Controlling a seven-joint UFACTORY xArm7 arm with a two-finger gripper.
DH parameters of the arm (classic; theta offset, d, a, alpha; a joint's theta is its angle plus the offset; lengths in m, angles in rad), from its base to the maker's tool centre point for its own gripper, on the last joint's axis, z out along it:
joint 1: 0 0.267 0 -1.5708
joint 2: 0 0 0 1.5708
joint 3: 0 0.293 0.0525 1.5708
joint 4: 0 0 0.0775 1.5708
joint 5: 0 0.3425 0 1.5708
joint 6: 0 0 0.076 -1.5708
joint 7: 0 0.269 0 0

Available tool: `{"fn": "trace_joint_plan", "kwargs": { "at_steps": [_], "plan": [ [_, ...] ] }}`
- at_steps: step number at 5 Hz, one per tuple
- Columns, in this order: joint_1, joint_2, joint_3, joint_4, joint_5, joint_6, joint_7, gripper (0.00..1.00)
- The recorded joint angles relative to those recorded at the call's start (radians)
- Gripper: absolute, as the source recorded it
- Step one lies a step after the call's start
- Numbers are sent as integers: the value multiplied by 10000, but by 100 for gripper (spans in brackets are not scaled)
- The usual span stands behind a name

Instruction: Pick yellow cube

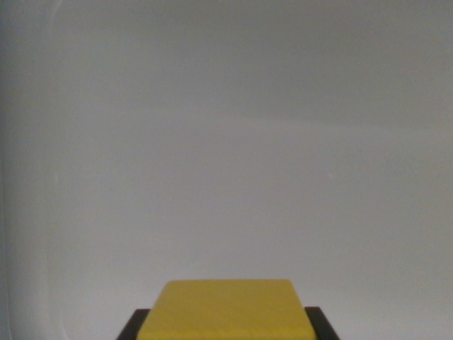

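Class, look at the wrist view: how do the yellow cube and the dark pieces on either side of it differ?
The cube is bright yellow; the dark pieces are near black. The cube sits in the middle and rises higher in the picture; the pieces flank it low at the bottom edge. The cube shows a broad face with rounded corners; the pieces show only narrow slivers. Both are cut off by the picture's bottom edge.

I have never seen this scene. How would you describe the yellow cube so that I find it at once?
Most of the wrist view is a plain pale grey surface. Look at the bottom edge, near the middle: the yellow cube sits there, cut off by the frame. It is the only coloured thing, with dark gripper fingers showing at both of its sides.
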Motion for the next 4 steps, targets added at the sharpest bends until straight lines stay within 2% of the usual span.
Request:
{"fn": "trace_joint_plan", "kwargs": {
  "at_steps": [1,4],
  "plan": [
    [-5,-126,2,123,18,248,-11,100],
    [-9,-230,3,226,33,455,-21,100]
  ]
}}
